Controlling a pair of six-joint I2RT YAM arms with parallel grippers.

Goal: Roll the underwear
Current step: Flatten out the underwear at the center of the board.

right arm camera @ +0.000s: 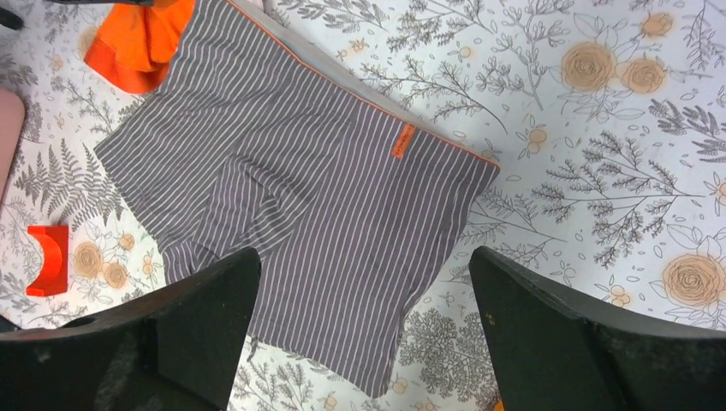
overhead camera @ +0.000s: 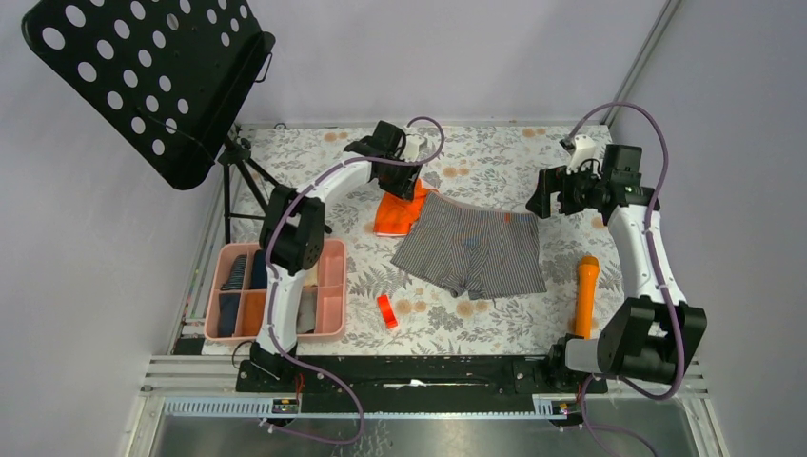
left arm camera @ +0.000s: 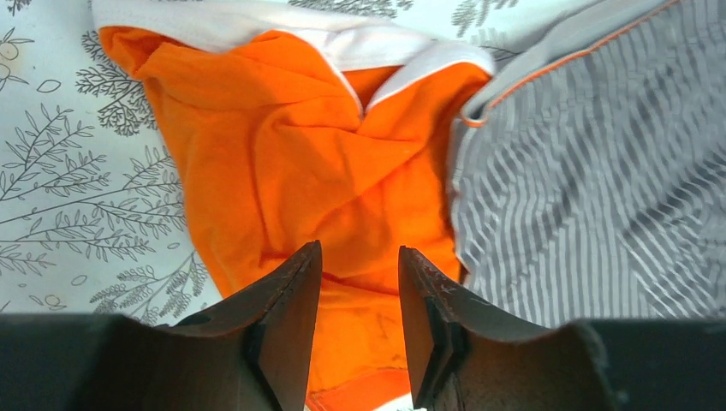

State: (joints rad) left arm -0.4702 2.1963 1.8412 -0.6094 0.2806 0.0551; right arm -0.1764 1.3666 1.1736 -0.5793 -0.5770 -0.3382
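Note:
The grey striped underwear (overhead camera: 471, 249) lies spread flat in the middle of the table, and also shows in the right wrist view (right arm camera: 317, 188). The bright orange underwear (overhead camera: 393, 216) lies crumpled at its upper left corner, touching it. My left gripper (overhead camera: 400, 190) hovers right over the orange garment (left arm camera: 325, 163). Its jaws (left arm camera: 360, 253) are part open, with nothing between them, and the grey cloth (left arm camera: 591, 188) is just to the right. My right gripper (overhead camera: 549, 202) is wide open and empty above the grey garment's far right corner (right arm camera: 364, 257).
A pink tray (overhead camera: 333, 286) with several folded dark and beige garments stands at the left. A small red block (overhead camera: 385, 311) lies near the front. A long orange cylinder (overhead camera: 584, 295) lies right of the grey garment. A black perforated stand (overhead camera: 152, 76) rises at the back left.

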